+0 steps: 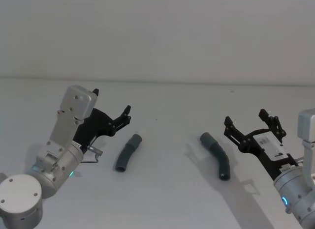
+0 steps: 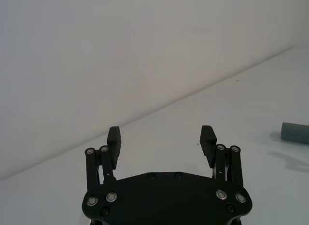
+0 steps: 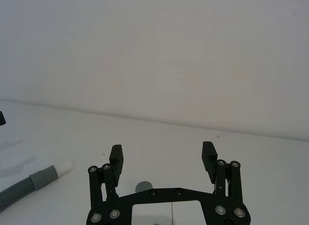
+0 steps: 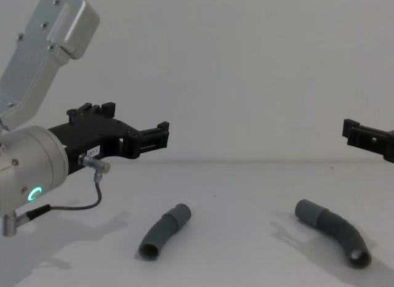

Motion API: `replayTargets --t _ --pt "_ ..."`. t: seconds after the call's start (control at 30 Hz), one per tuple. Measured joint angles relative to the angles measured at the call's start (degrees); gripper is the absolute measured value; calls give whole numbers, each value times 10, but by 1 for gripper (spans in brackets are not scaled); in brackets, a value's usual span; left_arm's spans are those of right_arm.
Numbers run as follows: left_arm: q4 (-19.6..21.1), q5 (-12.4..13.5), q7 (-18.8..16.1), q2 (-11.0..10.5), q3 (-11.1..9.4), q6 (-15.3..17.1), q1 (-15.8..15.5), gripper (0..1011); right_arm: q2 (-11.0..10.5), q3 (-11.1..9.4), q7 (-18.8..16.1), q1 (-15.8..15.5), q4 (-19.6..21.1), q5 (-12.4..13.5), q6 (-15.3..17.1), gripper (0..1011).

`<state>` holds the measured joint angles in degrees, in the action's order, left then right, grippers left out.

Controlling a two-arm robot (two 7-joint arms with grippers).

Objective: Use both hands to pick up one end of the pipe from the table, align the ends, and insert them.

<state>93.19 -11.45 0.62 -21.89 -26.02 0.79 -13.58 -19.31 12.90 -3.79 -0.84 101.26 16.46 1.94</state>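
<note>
Two curved dark grey pieces of the pipe lie apart on the white table (image 1: 162,189). The left piece (image 1: 127,153) (image 4: 163,231) lies just right of my left gripper (image 1: 112,101) (image 4: 161,134), which hovers above the table, open and empty. The right piece (image 1: 216,154) (image 4: 332,230) lies just left of my right gripper (image 1: 245,117) (image 4: 352,130), also open, empty and raised. In the right wrist view, past the open right gripper (image 3: 161,155), one piece (image 3: 29,184) shows a grey collar with a white tip. Beyond the left gripper (image 2: 161,138), a grey collar end (image 2: 295,133) shows at the frame edge.
A plain pale wall (image 1: 157,32) rises behind the table's far edge. A grey cable (image 4: 74,204) loops under the left arm. Bare tabletop lies between the two pieces and in front of them.
</note>
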Motion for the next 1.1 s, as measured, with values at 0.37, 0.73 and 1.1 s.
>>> replayTargets --t 0.37,0.73,1.1 --pt "0 0 0 0 0 0 0 1000 0 0 0 0 0 0 0 1001" --pt "0 0 0 0 0 0 0 1000 0 0 0 0 0 0 0 1001" --pt "0 0 0 0 0 0 0 1000 0 0 0 0 0 0 0 1001"
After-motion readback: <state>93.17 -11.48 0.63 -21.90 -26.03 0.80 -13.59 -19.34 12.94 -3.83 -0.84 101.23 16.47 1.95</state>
